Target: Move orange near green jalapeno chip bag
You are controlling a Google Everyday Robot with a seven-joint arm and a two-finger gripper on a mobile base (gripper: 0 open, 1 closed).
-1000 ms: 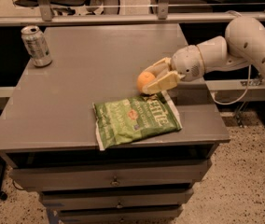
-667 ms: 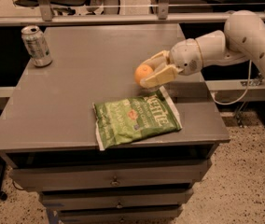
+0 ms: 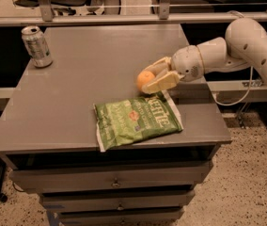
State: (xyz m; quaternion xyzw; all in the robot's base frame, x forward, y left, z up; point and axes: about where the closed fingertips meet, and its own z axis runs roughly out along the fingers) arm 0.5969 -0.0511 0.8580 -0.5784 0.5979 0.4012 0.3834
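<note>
The orange (image 3: 144, 78) is a small round fruit held between the two pale fingers of my gripper (image 3: 153, 77), just above the grey table (image 3: 91, 60). The gripper reaches in from the right on a white arm and is shut on the orange. The green jalapeno chip bag (image 3: 136, 119) lies flat near the table's front edge, with white "Kettle" lettering. The orange hovers just behind the bag's far right corner, a short way from it.
A silver-green soda can (image 3: 36, 46) stands upright at the table's back left corner. Drawers (image 3: 114, 182) sit under the table top. A rail and chairs lie beyond the far edge. The table's right edge is under the arm.
The gripper with the orange has barely moved. The chip bag and can have not moved.
</note>
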